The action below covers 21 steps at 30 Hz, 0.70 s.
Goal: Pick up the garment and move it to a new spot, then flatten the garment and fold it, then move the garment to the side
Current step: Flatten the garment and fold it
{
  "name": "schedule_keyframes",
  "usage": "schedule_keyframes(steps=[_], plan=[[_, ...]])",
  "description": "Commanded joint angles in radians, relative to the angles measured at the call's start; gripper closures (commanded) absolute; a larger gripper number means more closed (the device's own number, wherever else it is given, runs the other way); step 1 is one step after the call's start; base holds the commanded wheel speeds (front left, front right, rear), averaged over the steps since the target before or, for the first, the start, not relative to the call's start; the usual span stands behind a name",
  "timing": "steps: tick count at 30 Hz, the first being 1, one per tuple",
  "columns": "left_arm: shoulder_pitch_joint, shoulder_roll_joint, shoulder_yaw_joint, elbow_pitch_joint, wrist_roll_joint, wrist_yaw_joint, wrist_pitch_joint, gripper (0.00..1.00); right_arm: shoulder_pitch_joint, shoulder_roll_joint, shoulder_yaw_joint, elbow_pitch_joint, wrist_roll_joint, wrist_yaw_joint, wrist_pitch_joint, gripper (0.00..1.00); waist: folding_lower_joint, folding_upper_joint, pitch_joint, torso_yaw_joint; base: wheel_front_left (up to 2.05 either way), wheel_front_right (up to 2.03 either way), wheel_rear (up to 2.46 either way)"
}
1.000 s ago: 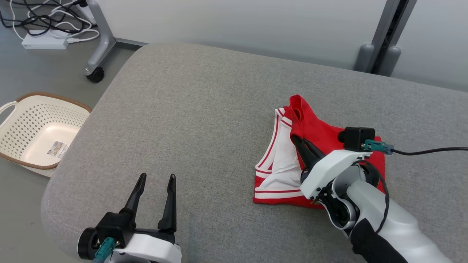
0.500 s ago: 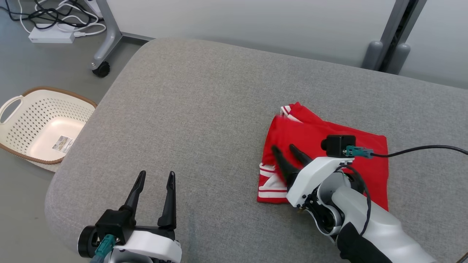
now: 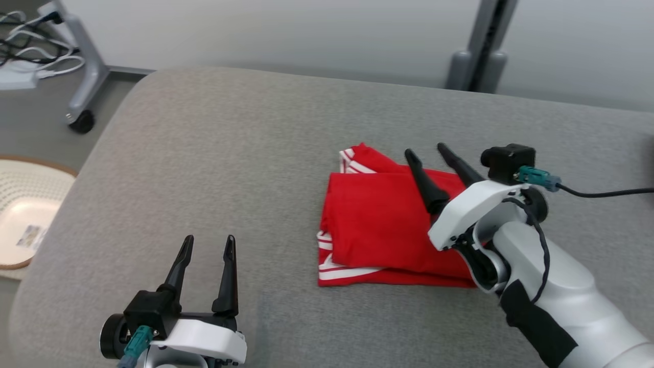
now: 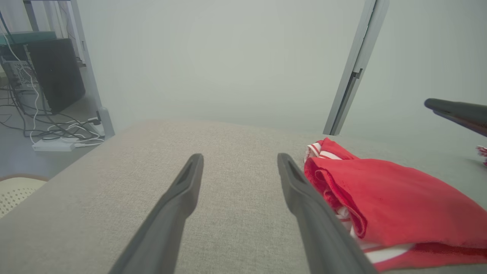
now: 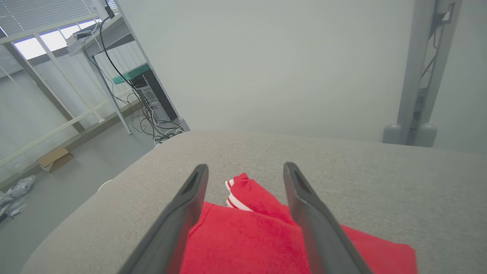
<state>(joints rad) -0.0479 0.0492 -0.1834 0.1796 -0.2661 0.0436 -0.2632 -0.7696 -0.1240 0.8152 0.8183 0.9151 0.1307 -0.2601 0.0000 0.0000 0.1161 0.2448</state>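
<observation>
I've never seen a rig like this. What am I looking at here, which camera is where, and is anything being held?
This is a wheeled robot with two arms, each ending in a two-fingered gripper. One picture looks down from its head; the other two look along each gripper's fingers from the wrist. A folded red garment with white stripes lies on a grey padded surface. The right gripper hangs over the garment's far part, open, gripping nothing. The left gripper is open and empty, apart from the garment. A pale basket sits on the floor at the left.
</observation>
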Motion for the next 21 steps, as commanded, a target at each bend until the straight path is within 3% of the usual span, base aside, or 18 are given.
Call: schedule_keyframes(steps=[1,6,13,21], plan=[[-0.012,0.003,0.006,-0.002,0.005,-0.001,-0.001,0.00,0.002,-0.006,-0.024,-0.010,-0.040,0.000,-0.006,0.00,0.0000,0.0000,0.000,-0.046,0.00,0.00,0.00],[-0.026,0.003,0.018,0.003,-0.007,-0.008,-0.001,0.00,0.062,-0.033,-0.193,-0.063,-0.249,0.000,-0.006,0.00,0.0000,0.0000,-0.002,-0.124,0.00,0.00,0.00],[-0.042,0.004,0.039,0.012,-0.023,-0.002,-0.001,0.00,0.195,-0.015,-0.388,-0.188,-0.550,0.000,-0.006,0.00,0.0000,0.0000,-0.026,-0.237,0.00,0.00,0.00],[-0.038,0.004,0.057,0.026,-0.036,-0.002,-0.001,0.00,0.357,-0.013,-0.506,-0.347,-0.704,0.000,-0.006,0.00,0.0000,0.0000,-0.064,-0.290,0.00,0.00,0.00]])
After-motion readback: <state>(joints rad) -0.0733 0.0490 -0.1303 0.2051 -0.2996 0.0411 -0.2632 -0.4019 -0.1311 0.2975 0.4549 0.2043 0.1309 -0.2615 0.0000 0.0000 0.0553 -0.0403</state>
